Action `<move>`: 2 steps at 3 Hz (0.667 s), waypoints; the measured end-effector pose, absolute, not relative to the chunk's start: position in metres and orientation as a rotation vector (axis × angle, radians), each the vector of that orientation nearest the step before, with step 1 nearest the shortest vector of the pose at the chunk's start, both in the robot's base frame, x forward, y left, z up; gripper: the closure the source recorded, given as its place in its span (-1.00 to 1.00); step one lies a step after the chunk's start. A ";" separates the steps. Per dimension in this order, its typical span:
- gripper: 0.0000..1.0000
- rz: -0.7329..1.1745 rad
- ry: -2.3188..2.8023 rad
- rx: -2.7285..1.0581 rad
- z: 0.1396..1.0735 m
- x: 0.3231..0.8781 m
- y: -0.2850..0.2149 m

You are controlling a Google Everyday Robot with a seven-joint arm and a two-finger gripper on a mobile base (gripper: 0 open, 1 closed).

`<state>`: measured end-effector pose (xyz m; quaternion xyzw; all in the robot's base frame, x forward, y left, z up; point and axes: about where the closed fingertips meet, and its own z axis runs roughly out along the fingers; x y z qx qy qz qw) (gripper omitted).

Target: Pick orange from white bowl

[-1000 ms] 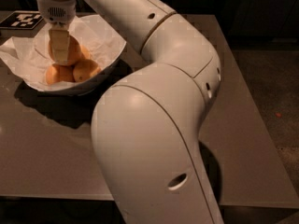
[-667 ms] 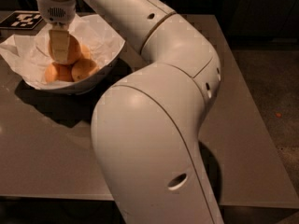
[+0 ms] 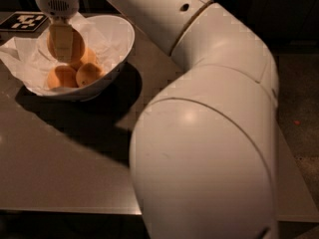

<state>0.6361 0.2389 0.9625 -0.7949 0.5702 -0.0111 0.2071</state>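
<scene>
Fiducial tag [image 3: 24, 21] lies flat on the worktop [image 3: 75, 163], just beyond the far-left edge of the white bowl [image 3: 125, 36]. Crumpled white paper [image 3: 22, 59] lines the bowl and spills over its left rim onto the worktop.

Gripper [image 3: 64, 56] hangs at a tilt into the left half of the bowl, wrist housing above the rim. Jaws pinch the orange [image 3: 78, 45]: the near finger lies flat across its front face, the far finger is hidden behind the fruit. The orange sits at about rim level, above the other fruit.

Below it, on the paper at the bowl's bottom, are two smaller oranges [image 3: 61, 76] [image 3: 88, 74] side by side and touching. A third [image 3: 90, 57] is tucked just behind them.

Bowl casts a dark shadow [image 3: 79, 118] forward and right. The white robot arm [image 3: 209, 133] fills much of the view right of the bowl, reaching over its far rim.
</scene>
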 end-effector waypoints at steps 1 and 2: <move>1.00 -0.044 1.519 -2.215 0.981 0.618 0.233; 1.00 0.000 1.441 -2.203 0.995 0.592 0.221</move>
